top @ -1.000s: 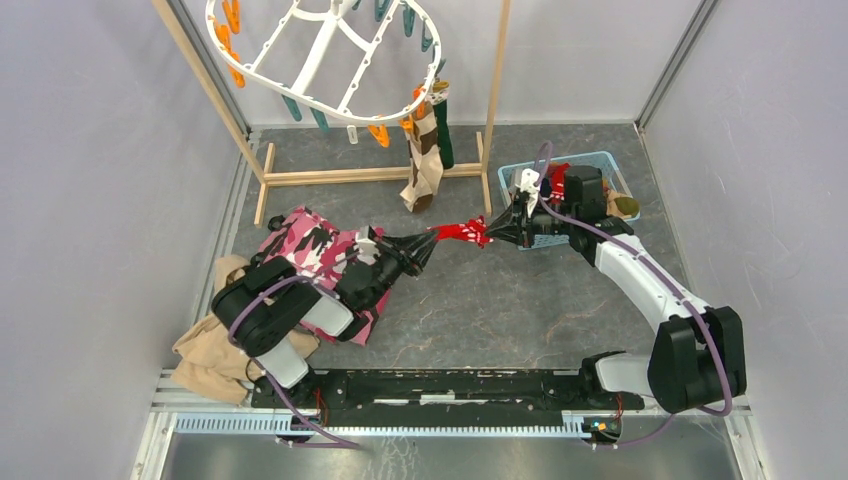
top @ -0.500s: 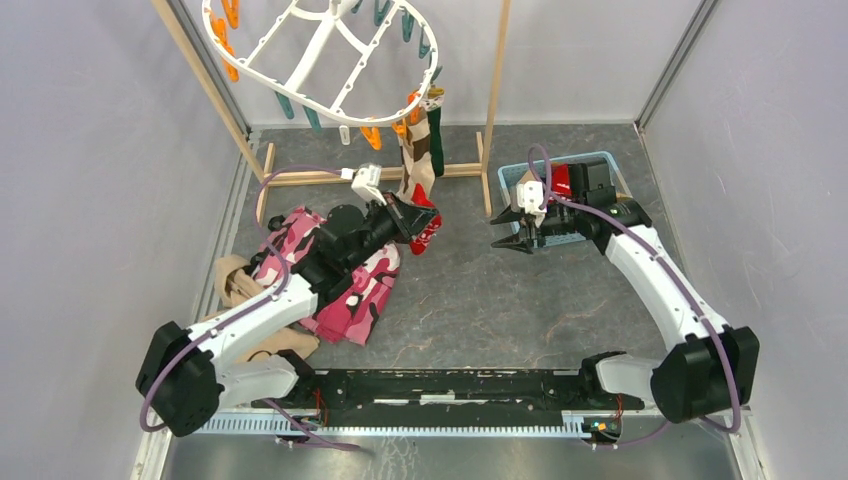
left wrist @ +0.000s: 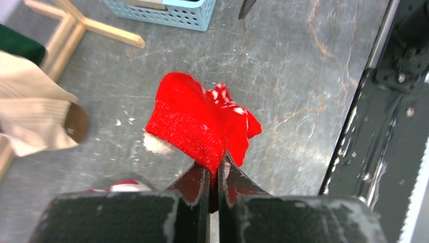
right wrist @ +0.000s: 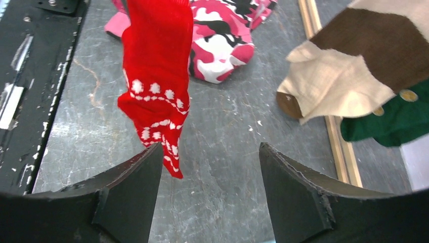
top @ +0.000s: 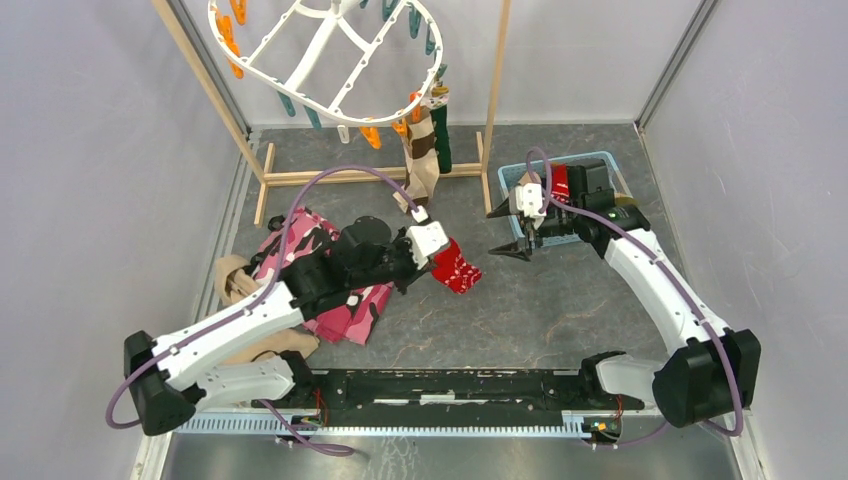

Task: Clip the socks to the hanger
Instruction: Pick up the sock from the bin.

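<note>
Left claw (left wrist: pixel 213 169) clamped on a red sock (left wrist: pixel 189 121) above the middle of the table, right claw (right wrist: pixel 210 152) apart and empty, two socks (top: pixel 422 160) clipped to hanger.

My grey desk (top: pixel 520 310) carries a pink camouflage garment (top: pixel 300 240), a tan cloth (top: pixel 258 346) touching it, a blue basket (top: pixel 600 156) and the wooden stand's feet (top: pixel 330 177).

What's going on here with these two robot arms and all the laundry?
They are pegging socks onto the white plastic oval drying hanger at the back. The left gripper is shut on a red sock with white pattern, holding it above the grey table. The right gripper is open and empty, beside the blue basket. A brown-and-cream striped sock and a dark green sock already hang from the hanger's clips.
</note>
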